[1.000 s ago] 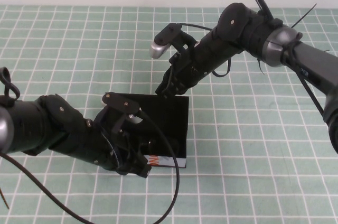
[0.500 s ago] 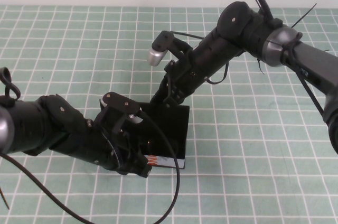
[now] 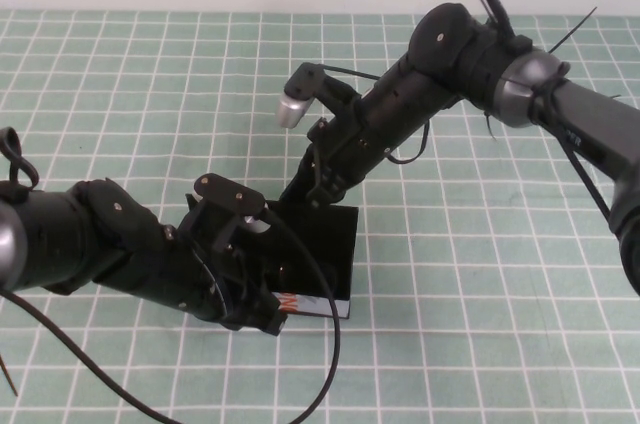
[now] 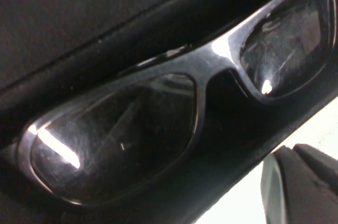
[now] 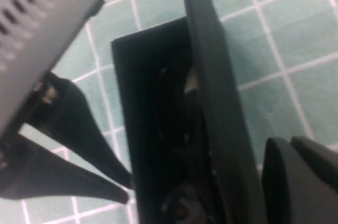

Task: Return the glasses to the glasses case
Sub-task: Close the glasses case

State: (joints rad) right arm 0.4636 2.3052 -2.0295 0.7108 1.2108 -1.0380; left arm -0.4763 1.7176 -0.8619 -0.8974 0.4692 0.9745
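The black glasses lie inside the black glasses case, and nothing holds them. My left gripper is shut on nothing at the case's white front edge, with one finger outside that edge. My right gripper is at the far edge of the case lid and is shut on nothing; the lid is tilted up off the table. In the right wrist view the lid's edge runs beside one finger. The glasses show dimly in the case behind the lid.
The case sits on a green mat with a white grid, with free mat to the right and at the back. My left arm lies low across the front left. A black cable loops in front of the case.
My right gripper has moved left and toward the case, and the lid's far edge has moved toward the case's front edge. My left arm has hardly moved.
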